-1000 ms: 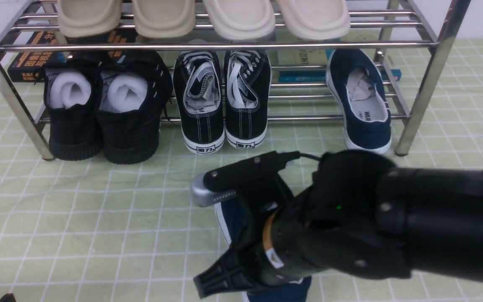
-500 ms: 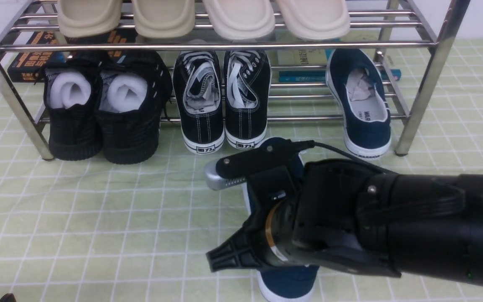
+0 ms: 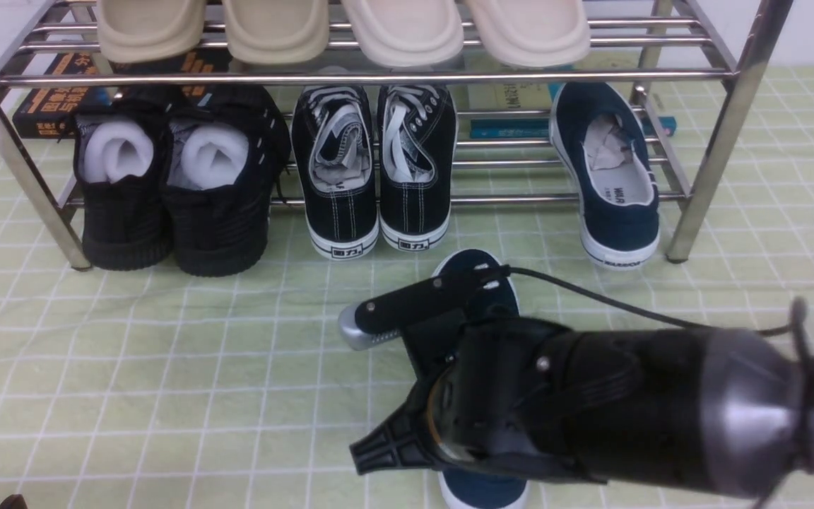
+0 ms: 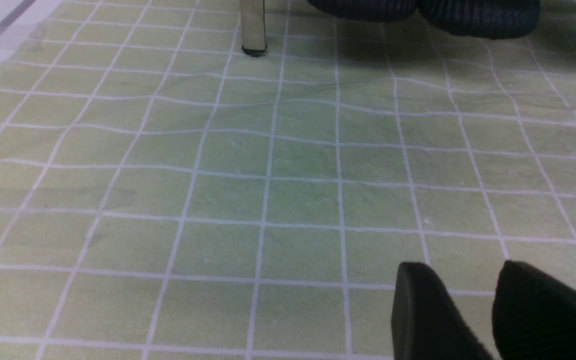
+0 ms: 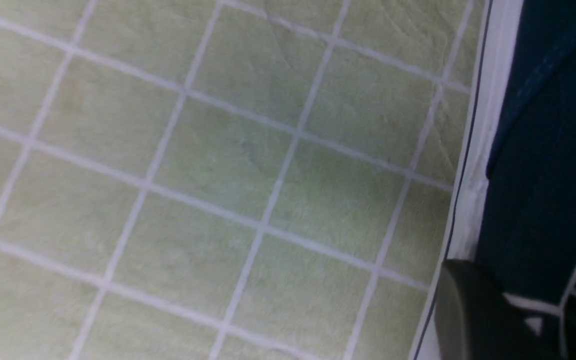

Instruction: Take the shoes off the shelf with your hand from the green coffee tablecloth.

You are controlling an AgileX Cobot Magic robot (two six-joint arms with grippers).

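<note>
Right pincer clenched on one navy shoe in front of the shelf, its mate on the lower tier.

The navy shoe [image 3: 479, 277] points its toe at the shelf [image 3: 726, 120] over the green tablecloth [image 3: 167, 367] and is mostly covered by the right arm. The right pincer [image 5: 525, 315] grasps its side wall, with one finger outside by the white sole. The second navy shoe [image 3: 615, 180] sits at the lower tier's right end, just beside the right front leg, with the upper tier's front bar crossing above its toe. To its left stand black laced sneakers [image 3: 379, 170], then all-black shoes [image 3: 174, 191] stuffed with foam rolls. Beige slippers [image 3: 343, 28] fill the top tier, and books [image 3: 54, 102] lie behind the shelf. The left pincer [image 4: 468, 280] hangs low over bare cloth near the left leg, fingers slightly parted and empty.
</note>
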